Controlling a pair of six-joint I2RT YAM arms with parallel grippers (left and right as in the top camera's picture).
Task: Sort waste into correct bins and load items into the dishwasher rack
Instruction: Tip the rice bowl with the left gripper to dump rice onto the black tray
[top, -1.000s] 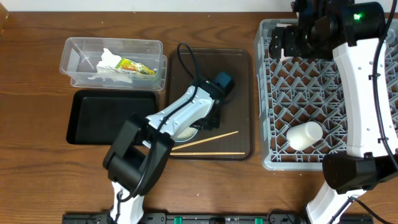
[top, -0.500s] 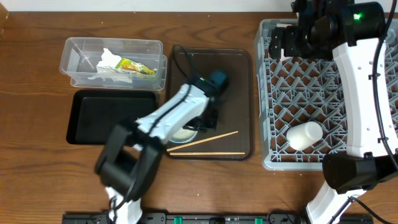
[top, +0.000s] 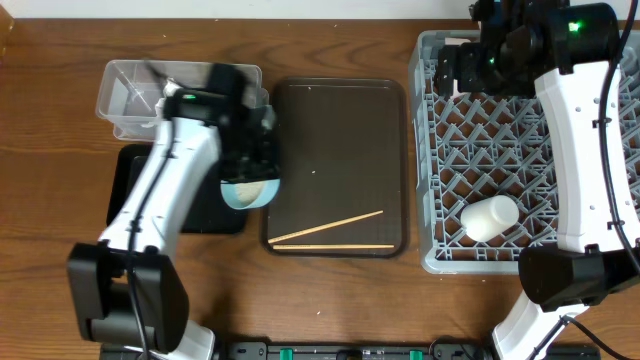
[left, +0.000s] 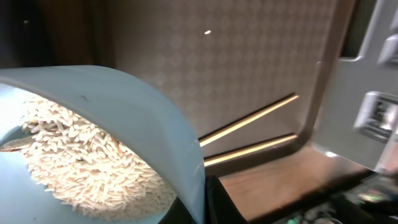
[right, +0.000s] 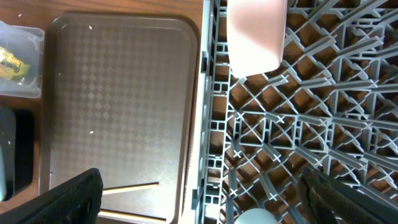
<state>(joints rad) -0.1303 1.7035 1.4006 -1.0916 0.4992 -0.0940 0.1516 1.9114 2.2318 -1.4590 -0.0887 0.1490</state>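
Left wrist view: left tool (top: 252, 170) clamps light-blue bowl (left: 124, 106) heaped with white rice (left: 81, 162); right tool (right: 208, 198) gapes.

The light-blue bowl (left: 124, 106) I carry looks smooth and matt. The brown tray (left: 249, 56) shows a fine diamond texture. The chopsticks (left: 249, 118) are pale wood, and the rack (right: 214, 143) is grey plastic.

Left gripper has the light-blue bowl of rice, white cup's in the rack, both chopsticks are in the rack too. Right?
Not quite. The chopsticks lie on the brown serving tray, not in the dishwasher rack; the overhead view shows it. The left gripper does hold the light-blue bowl of rice, and the white cup is in the dishwasher rack.
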